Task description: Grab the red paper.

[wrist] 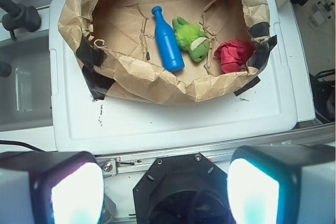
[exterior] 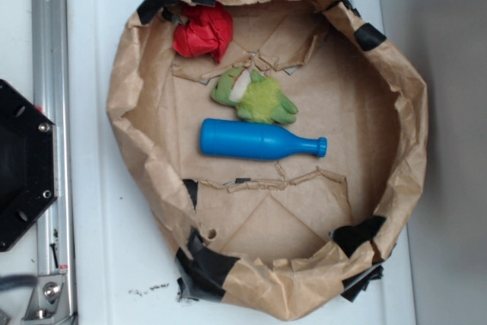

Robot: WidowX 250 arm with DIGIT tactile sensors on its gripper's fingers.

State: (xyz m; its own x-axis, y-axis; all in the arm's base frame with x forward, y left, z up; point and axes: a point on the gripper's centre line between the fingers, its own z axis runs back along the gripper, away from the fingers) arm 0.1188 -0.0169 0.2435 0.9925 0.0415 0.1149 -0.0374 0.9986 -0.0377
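Item 1, target: red paper (exterior: 203, 31), a crumpled ball lying inside the brown paper enclosure (exterior: 137, 135), hard against its wall and just beside a patch of black tape (exterior: 157, 3). In the wrist view it sits at the right of the enclosure floor (wrist: 234, 55), tucked under the near rim.

Item 2: green plush toy (exterior: 255, 97), near the red paper but apart from it, toward the centre.

Item 3: blue bottle (exterior: 259, 141), lying on its side, just beside the toy and possibly touching it.

Item 4: white worktop (wrist: 173, 119), carrying the enclosure.

Item 5: gripper (wrist: 165, 184), seen only in the wrist view, well back from the enclosure and above the black base mount (exterior: 23, 165). Jaws spread wide; nothing between them, nothing touched.

Risks, as judged from this layout:
- The ball's place against the wall leaves little room for the outer finger; a descent there could snag or crush the paper wall, or pinch the wall along with the ball.
- An approach from the centre side could nudge the toy.
- The wrinkly ball may compress and slip if caught only at its edge.
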